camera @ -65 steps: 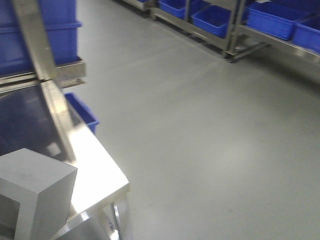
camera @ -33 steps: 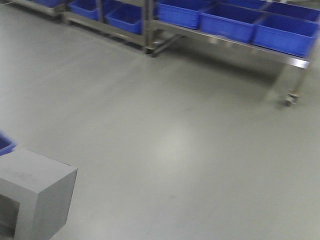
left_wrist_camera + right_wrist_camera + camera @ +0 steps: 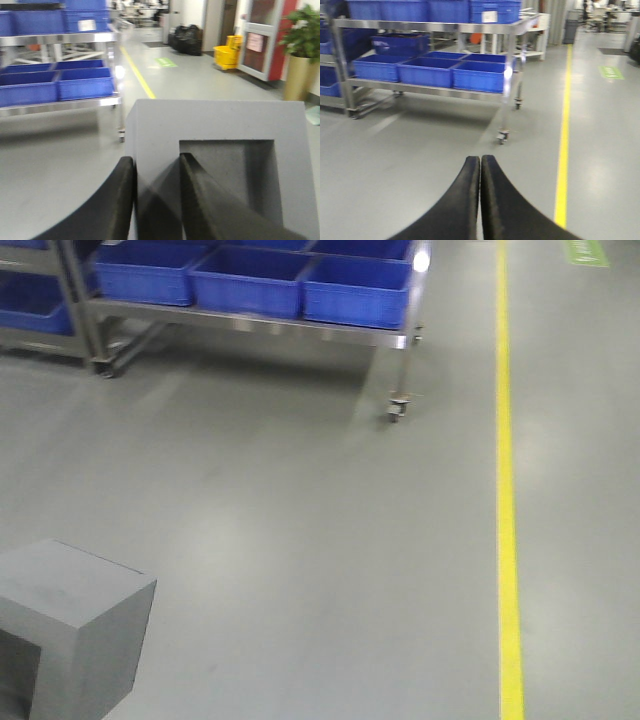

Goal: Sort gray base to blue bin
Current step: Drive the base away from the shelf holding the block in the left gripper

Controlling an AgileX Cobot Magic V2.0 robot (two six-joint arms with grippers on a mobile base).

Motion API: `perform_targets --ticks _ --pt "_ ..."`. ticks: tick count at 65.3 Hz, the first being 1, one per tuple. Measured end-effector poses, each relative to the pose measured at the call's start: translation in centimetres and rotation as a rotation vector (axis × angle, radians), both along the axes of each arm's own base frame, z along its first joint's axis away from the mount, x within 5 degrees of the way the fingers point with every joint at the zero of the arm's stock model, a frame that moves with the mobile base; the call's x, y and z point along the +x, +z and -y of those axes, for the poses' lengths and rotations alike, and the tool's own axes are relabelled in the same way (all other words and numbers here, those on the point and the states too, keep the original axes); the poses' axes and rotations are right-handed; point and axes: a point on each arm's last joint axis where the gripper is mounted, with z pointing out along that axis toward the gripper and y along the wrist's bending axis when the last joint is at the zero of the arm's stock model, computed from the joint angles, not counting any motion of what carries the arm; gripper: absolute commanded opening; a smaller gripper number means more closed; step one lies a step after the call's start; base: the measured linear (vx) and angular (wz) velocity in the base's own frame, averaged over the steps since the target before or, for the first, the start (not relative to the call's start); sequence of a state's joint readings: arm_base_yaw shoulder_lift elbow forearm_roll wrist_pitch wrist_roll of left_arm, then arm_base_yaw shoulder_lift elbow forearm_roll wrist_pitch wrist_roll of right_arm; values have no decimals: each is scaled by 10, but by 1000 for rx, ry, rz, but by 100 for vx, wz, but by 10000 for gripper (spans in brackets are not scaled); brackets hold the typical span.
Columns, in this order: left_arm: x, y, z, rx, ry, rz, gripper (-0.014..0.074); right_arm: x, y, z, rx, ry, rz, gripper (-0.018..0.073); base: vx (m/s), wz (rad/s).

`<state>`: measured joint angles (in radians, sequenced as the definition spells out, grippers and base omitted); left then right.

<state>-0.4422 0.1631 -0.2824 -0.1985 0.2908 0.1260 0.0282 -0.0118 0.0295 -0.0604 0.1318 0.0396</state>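
Gray base (image 3: 215, 120) is clamped in my left gripper (image 3: 156, 167); right gripper (image 3: 480, 165) pinched together, empty. Mid-carry, I'd say: next, reach a blue bin (image 3: 358, 292).

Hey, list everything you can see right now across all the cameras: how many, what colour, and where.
gray base: one, gray, in the left gripper, recess facing the wrist camera.
blue bins: three in a row plus more, blue, on rack shelves.
rack: at least one, steel, on casters, left of the floor line.
floor line: one, yellow, along the floor.
mop bucket: one, yellow, by the far doorway.
plant: one, green, tan pot, far right.
left gripper: black, clamped on the base's wall.
right gripper: black, shut, empty.
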Motion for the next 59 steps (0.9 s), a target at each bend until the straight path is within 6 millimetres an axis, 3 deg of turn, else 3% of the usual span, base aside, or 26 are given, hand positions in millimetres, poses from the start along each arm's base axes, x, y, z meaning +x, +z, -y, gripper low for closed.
perform_targets --ticks 23,59 --pt "0 0 0 1 0 -2 -6 0 0 0 0 0 0 -9 25 -44" --pt "0 0 0 1 0 -2 -6 0 0 0 0 0 0 -9 32 -17"
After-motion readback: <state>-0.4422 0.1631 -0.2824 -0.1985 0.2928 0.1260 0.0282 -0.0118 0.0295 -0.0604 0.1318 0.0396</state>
